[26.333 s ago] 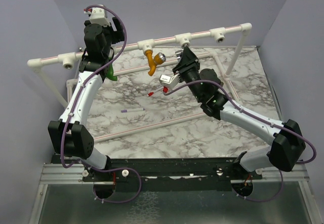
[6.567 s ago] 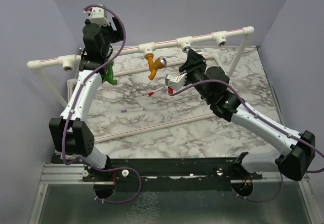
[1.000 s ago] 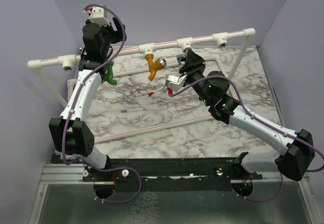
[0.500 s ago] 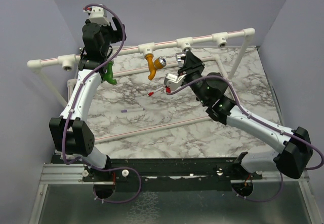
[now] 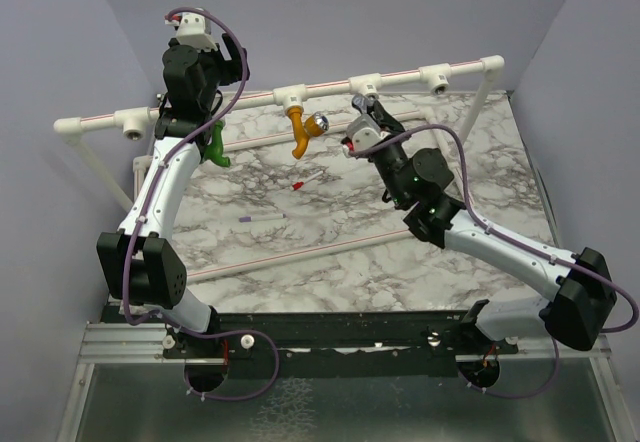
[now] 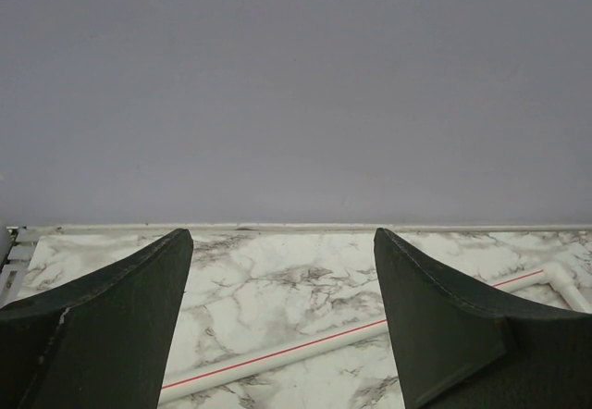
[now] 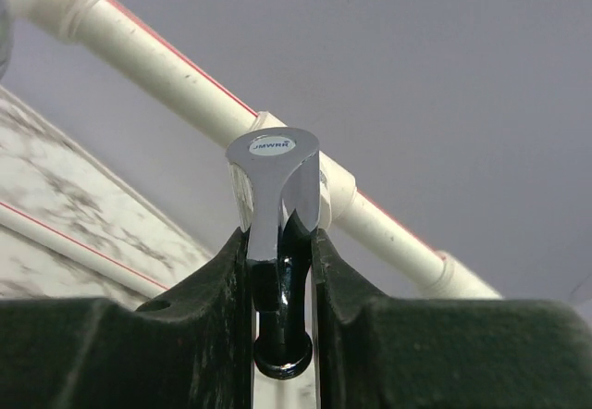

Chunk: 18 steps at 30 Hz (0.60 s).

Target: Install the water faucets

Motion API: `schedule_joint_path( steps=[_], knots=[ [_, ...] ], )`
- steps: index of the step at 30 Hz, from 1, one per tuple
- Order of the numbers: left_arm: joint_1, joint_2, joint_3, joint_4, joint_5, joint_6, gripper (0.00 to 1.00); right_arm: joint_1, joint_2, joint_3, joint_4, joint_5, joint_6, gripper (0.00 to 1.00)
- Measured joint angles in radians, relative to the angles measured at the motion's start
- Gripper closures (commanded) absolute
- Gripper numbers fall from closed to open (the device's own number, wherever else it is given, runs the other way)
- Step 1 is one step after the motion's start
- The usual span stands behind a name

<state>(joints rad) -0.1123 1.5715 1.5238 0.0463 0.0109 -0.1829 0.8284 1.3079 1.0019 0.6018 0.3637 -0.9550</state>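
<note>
Your right claw point(image 7: 277, 266) pinches the grey faucet point(image 7: 275, 173); square its stem to the tee point(image 7: 338, 187) before twisting, gripping firmly. Your left claw point(image 6: 282, 270) hangs spread.

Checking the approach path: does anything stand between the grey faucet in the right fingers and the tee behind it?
Nothing visible does. The grey faucet, clamped in the right fingers, sits just in front of the tee, and no object shows between them. The orange faucet hangs off to the side.

The green faucet point(image 5: 217, 148), mustard-orange faucet point(image 5: 299, 130) and chrome-grey faucet point(image 7: 274, 182) contrast with the white, grey-veined marble table point(image 5: 350, 282).
</note>
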Motion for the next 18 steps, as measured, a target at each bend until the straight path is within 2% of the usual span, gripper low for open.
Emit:
schedule_joint_path(
  steps=[9,18],
  knots=[
    [0.0,-0.001,0.0,-0.004,0.0,-0.001,0.19,0.002,0.006,-0.015,0.102,0.105,0.497,0.99],
    [0.0,-0.002,0.0,-0.005,0.0,-0.002,0.19,0.002,0.007,-0.014,0.111,0.224,0.98,0.99]
  ],
)
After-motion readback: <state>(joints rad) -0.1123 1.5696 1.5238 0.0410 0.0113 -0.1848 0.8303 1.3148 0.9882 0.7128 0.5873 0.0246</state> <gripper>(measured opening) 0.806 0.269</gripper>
